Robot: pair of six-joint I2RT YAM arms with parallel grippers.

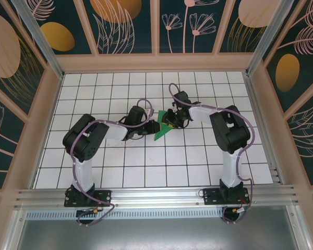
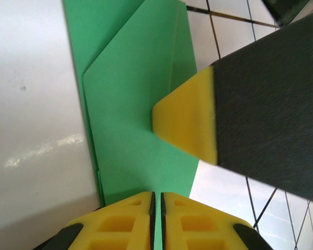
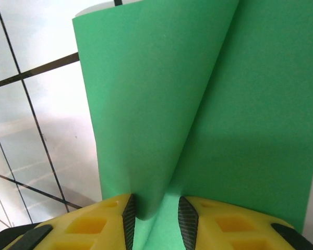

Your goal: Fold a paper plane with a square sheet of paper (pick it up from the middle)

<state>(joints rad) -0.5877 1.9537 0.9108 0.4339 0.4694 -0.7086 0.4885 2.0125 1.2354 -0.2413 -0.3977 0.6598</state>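
Green sheet of paper (image 1: 162,130) was sitting about mid-bench, on the white tiled bench (image 1: 146,166) between the two arms, and it wasn't a flat square anymore. The left wrist view showed layered flaps with slanted edges lying over each other, so it was partly folded. The left tool (image 2: 156,200) was hovering just over the left part of the paper, its yellow fingers (image 2: 117,224) pressed almost together with just a sliver of green showing in the slit between them. From the top camera it reached in from the left side of the sheet, with the right tool (image 3: 155,216) coming in from the far right side, so the two ended up really close to each other over the paper. One yellow-tipped finger of the right tool was touching down on the top flap, as seen in the left wrist view. In the right wrist view its fingers stood a bit apart with a soft curled-up loop of the paper rising between them. Honestly I couldn't tell if it was actually squeezing that loop or just sitting around it.
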